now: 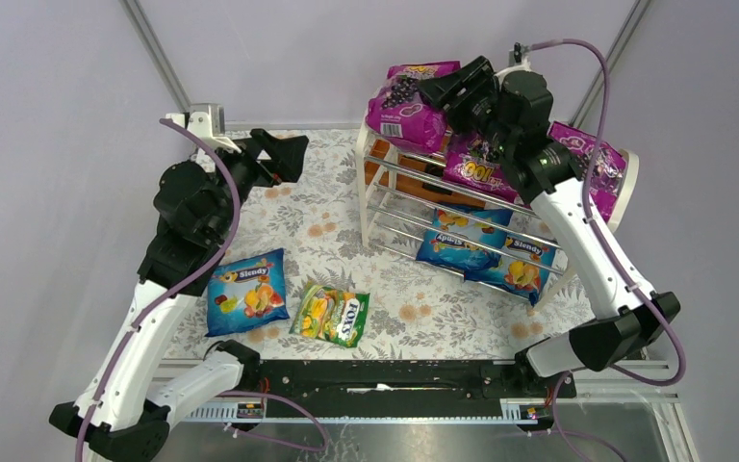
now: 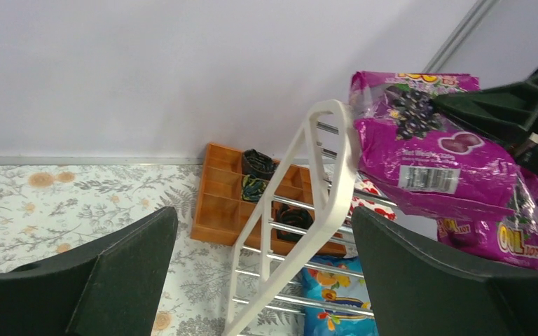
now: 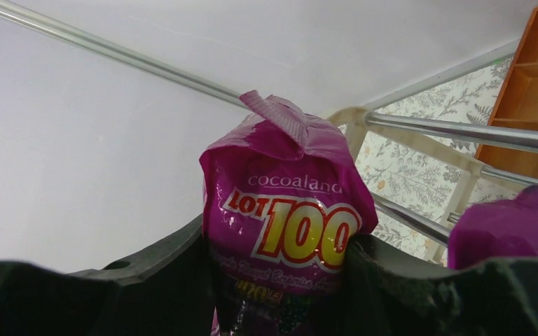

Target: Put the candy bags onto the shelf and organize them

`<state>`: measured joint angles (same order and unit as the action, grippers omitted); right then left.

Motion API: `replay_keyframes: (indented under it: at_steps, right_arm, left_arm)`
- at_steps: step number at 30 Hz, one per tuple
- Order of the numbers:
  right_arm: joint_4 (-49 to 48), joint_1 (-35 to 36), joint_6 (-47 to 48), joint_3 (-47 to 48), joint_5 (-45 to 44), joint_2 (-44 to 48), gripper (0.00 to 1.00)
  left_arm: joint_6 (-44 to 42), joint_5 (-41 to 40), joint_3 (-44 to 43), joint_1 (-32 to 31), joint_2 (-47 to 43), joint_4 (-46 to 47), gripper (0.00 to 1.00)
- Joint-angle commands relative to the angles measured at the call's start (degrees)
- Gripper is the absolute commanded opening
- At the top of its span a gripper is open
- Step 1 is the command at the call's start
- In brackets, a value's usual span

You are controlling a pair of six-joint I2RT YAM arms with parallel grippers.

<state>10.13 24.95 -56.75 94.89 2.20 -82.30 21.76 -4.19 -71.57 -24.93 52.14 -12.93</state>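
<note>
Slendy bag (image 1: 245, 292), FOX'S bag (image 1: 332, 315) loose near-left; right claw (image 3: 277, 241) pinching LOT 100 bag (image 1: 404, 106) atop shelf (image 1: 364, 183), left claw (image 2: 263, 217) gaping empty.

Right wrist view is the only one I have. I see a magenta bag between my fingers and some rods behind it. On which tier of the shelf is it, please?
Observer: The top tier, left end. The right gripper holds the magenta bag there.
Operator: How many bags lie on the table?
Observer: Two, a blue bag and a FOX'S bag, on the table left of the shelf.
Operator: Is the left gripper free?
Observer: Yes. The left gripper is open and empty.
</note>
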Motion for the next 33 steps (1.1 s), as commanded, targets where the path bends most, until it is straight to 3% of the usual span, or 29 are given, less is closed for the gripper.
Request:
replay_keyframes:
  at_steps: [1, 12, 18, 22, 27, 33]
  right_arm:
    - [-0.1, -0.36, 0.34, 6.84, 5.75, -2.15, 0.61]
    - [17.4, -0.43, 16.98, 20.44, -0.09, -6.56, 0.99]
    - [25.27, -0.82, 22.69, 30.12, -0.4, -10.55, 1.0]
    - [25.64, -0.78, 24.38, 30.11, 0.48, -9.97, 1.0]
    - [26.8, -0.95, 27.21, 29.35, -5.23, -7.94, 0.99]
    - [27.02, -0.88, 32.02, 26.86, -9.99, -4.32, 0.8]
  left_arm:
    - [1.45, 3.18, 0.1, 0.31, -0.26, 3.92, 0.99]
    - [1.53, 3.92, 0.94, 0.32, -0.33, 4.44, 0.99]
    - [1.53, 5.53, 1.16, 0.34, -0.23, 4.66, 0.99]
    - [1.87, 6.11, 1.28, 0.49, -0.13, 4.89, 0.99]
    - [2.14, 6.94, 1.45, 0.49, 0.21, 5.18, 0.99]
    - [2.39, 7.59, 1.6, 0.58, 0.29, 5.42, 0.99]
